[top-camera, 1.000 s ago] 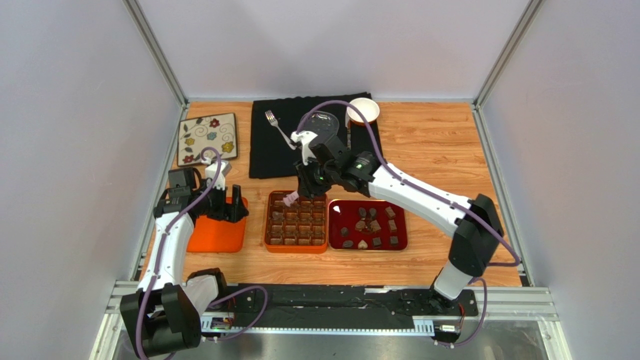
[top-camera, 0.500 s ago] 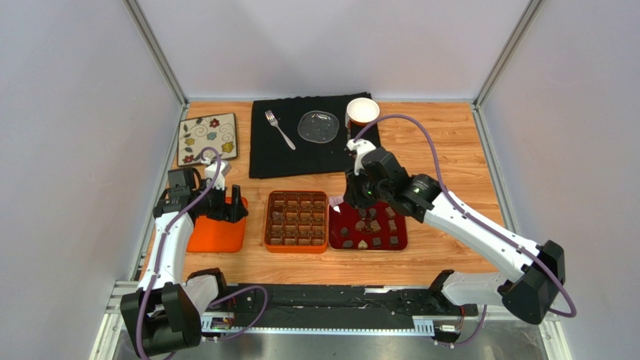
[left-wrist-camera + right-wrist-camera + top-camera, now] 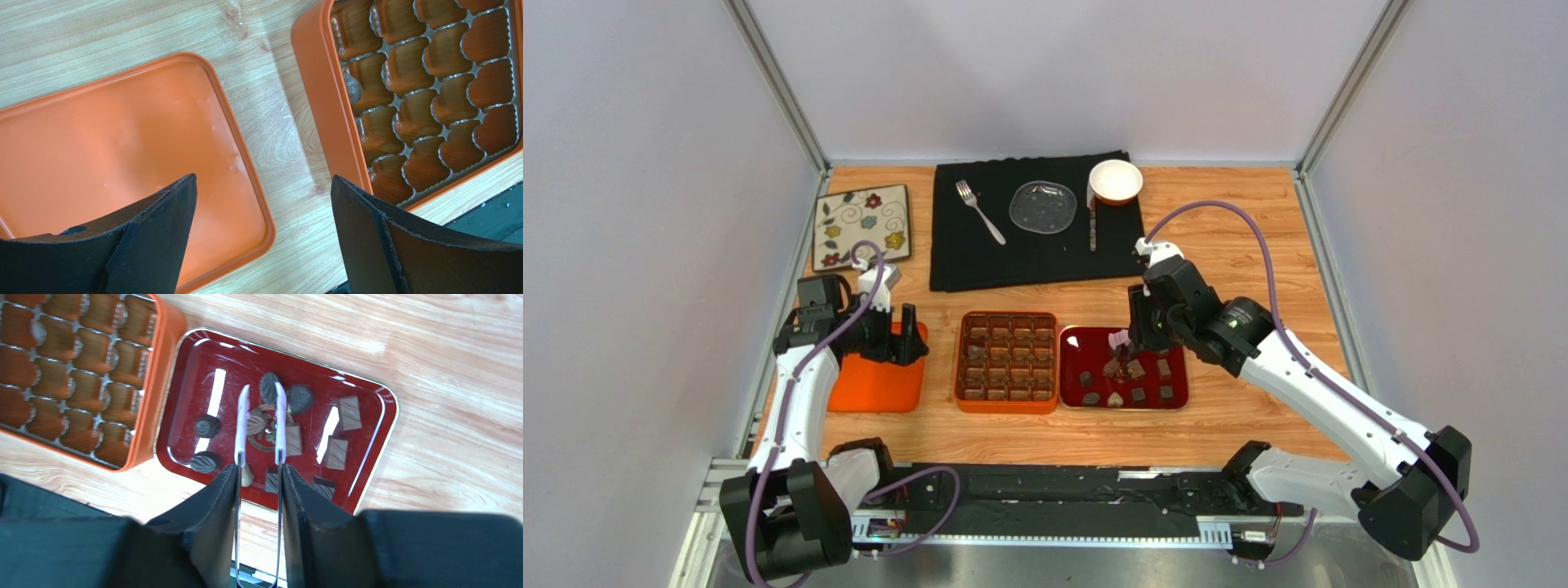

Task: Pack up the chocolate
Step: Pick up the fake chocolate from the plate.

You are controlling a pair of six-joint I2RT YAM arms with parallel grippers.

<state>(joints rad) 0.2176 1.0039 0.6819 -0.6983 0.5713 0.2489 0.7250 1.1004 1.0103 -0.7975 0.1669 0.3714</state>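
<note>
On the red tray (image 3: pixel 368 453), which sits on the table (image 3: pixel 123 30) just right of the orange box (image 3: pixel 319 92), lies the chocolate (image 3: pixel 336 452): about ten loose bite-size pieces, none stacked. Shapes are mixed. Three are flat, light brown squares. Others are dark and round or oval, and two of the ovals carry ribbed tops. One pale, teardrop-like piece lies near a long edge of the tray. The pieces cluster around the tray's middle and one half.

The right gripper (image 3: pixel 259 471) hangs over the tray, its jaws pressed onto a pair of pale tweezers (image 3: pixel 241 422). The tweezer prongs stand slightly apart and straddle a light brown, leaf-shaped piece at the tray's centre. Whether they touch it cannot be told.

The left gripper (image 3: pixel 264 180) hovers with jaws spread wide, holding nothing. One finger is above the orange lid (image 3: pixel 123 141), the other toward the box. The lid lies flat beside the box, apart from it. The box interior is a grid of moulded brown cells.
</note>
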